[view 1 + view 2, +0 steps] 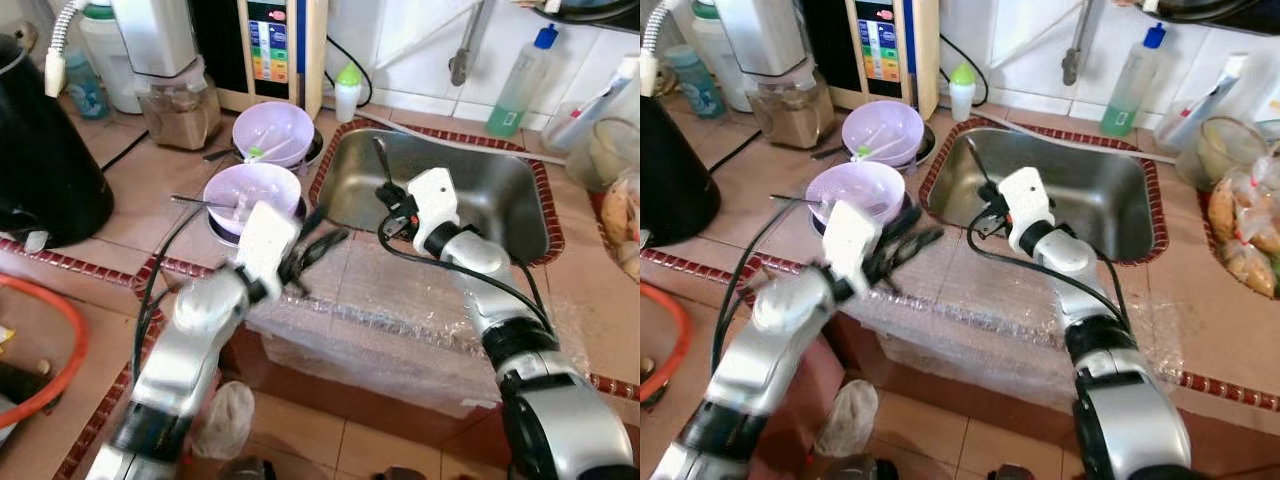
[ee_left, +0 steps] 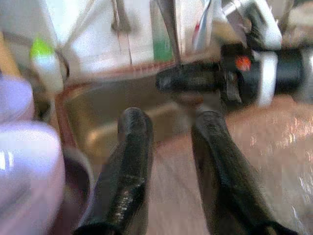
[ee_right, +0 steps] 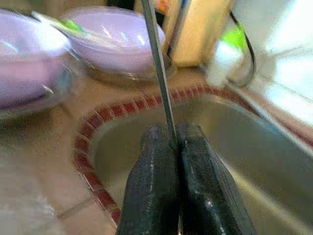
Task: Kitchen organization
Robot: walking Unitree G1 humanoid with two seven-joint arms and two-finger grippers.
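My right gripper [image 1: 387, 192] hangs over the left end of the steel sink [image 1: 480, 200]. It is shut on a thin metal utensil [image 1: 381, 160] whose handle stands upright between the fingers [image 3: 156, 161]. My left gripper [image 1: 333, 225] is open with nothing in it. It hovers above the counter just left of the sink's tiled rim, pointing toward the right gripper [image 2: 195, 78]. Two lavender bowls sit on the counter to the left of the sink. The near bowl [image 1: 250, 188] has a utensil lying across it. The far bowl [image 1: 272, 130] holds a white and green utensil.
Bubble wrap [image 1: 400, 300] covers the counter's front edge. A black pot [image 1: 40, 160], a blender jar [image 1: 180, 105] and a tall appliance [image 1: 270, 50] line the back left. A green bottle [image 1: 520, 85] and a small white bottle [image 1: 347, 92] flank the sink; bagged food [image 1: 1240, 235] lies right.
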